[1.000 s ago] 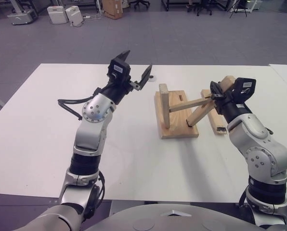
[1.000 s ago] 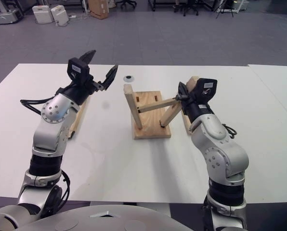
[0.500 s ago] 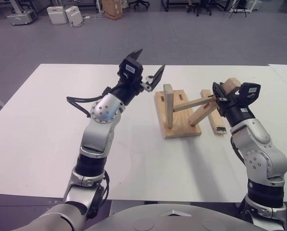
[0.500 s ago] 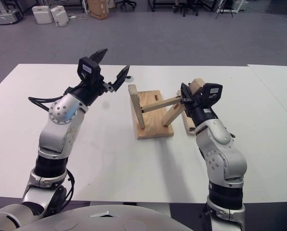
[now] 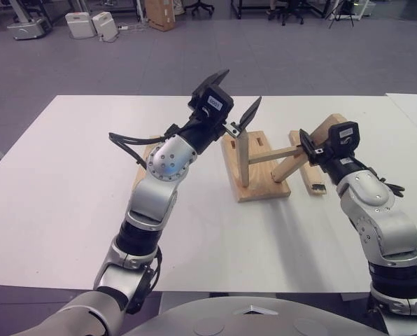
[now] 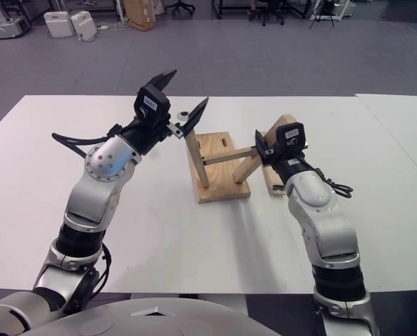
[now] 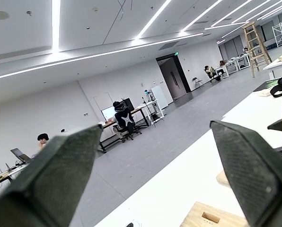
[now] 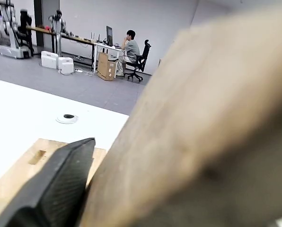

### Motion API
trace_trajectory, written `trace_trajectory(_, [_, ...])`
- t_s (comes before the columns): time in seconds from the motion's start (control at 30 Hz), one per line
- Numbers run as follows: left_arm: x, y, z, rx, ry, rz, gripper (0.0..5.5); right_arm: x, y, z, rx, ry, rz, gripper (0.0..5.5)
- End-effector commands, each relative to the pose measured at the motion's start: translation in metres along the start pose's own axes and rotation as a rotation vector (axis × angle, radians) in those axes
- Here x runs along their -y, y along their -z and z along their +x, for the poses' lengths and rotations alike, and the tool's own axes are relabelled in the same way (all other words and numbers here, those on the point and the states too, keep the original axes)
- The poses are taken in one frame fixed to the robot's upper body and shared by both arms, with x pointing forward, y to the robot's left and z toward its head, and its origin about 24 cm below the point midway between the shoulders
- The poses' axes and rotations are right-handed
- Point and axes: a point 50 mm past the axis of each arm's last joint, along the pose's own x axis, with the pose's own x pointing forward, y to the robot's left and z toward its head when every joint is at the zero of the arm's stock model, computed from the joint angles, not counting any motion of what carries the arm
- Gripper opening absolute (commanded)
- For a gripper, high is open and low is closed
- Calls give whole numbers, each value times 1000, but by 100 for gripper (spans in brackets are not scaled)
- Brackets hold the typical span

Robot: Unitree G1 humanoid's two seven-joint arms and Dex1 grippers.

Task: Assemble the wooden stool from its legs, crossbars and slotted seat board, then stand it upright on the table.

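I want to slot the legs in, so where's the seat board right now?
In the left eye view the seat board lies flat on the table, right of centre, with a leg upright on it by the open left gripper.

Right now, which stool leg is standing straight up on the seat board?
The upright leg nearest the open left tool, rising from the seat board. The leaning leg is at the right tool; a third piece lies flat beside the board.

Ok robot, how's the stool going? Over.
Left pincer open, near upright leg. Right pincer opening at slanted leg over seat board. Loose wood piece beside board.
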Motion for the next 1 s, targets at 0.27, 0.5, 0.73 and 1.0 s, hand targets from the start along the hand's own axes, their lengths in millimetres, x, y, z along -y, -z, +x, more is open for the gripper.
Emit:
trace_trajectory(0.27, [3, 31, -2, -156, -2, -30, 418, -25, 13, -3, 50, -143, 420, 451])
trace_trajectory(0.5, [-6, 19, -1, -115, -17, -16, 418, -27, 4, -6, 199, -47, 98, 533])
trace_trajectory(0.73, [-6, 14, -1, -107, 9, -7, 418, -15, -26, -11, 439, 98, -25, 533])
trace_trajectory(1.0, [-6, 12, -2, -108, 12, -8, 418, -24, 5, -3, 208, -3, 226, 533])
